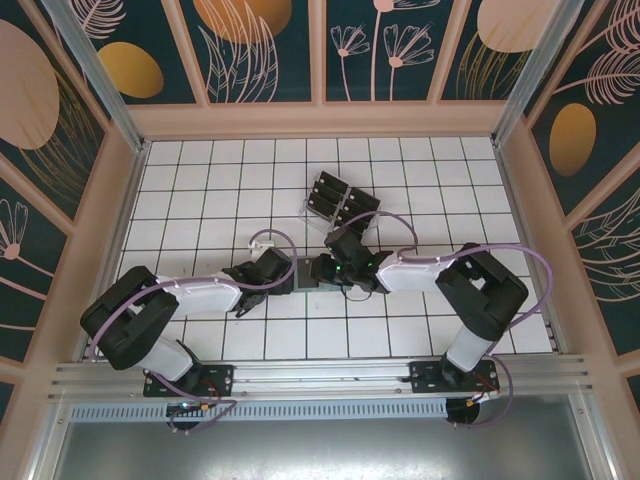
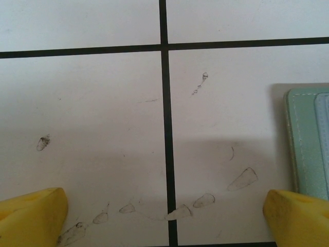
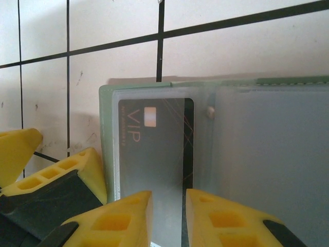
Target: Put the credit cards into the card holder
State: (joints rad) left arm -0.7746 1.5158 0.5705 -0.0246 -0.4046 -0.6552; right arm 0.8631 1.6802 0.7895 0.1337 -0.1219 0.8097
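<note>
The right end effector (image 3: 168, 201) sits low over the open card holder (image 3: 106, 135). Its two yellow fingertips (image 3: 134, 208) are close together with only a narrow gap between them. They overlap the lower end of a black credit card (image 3: 149, 149) marked "VIP". Whether they are actually pinching the card or only resting over it cannot be told. The card lies under a cloudy clear pocket on the left half of the grey-green holder, and its dark right edge lines up with the gap between the fingertips.

The left end effector (image 2: 164, 218) is released, its yellow fingertips (image 2: 36, 216) spread wide with nothing between them. It hangs just above a scuffed patch of white tabletop (image 2: 103, 113). The stitched edge of the card holder (image 2: 303, 139) lies just beside the right-hand fingertip.

From above, both arms reach inward and meet near the middle of the tiled tabletop (image 1: 200, 200). The card holder (image 1: 303, 273) lies flat between the left end effector (image 1: 268, 272) and the right end effector (image 1: 326, 270). A slotted rack (image 1: 338, 197) holding more dark cards lies farther back, near the right arm's wrist.
</note>
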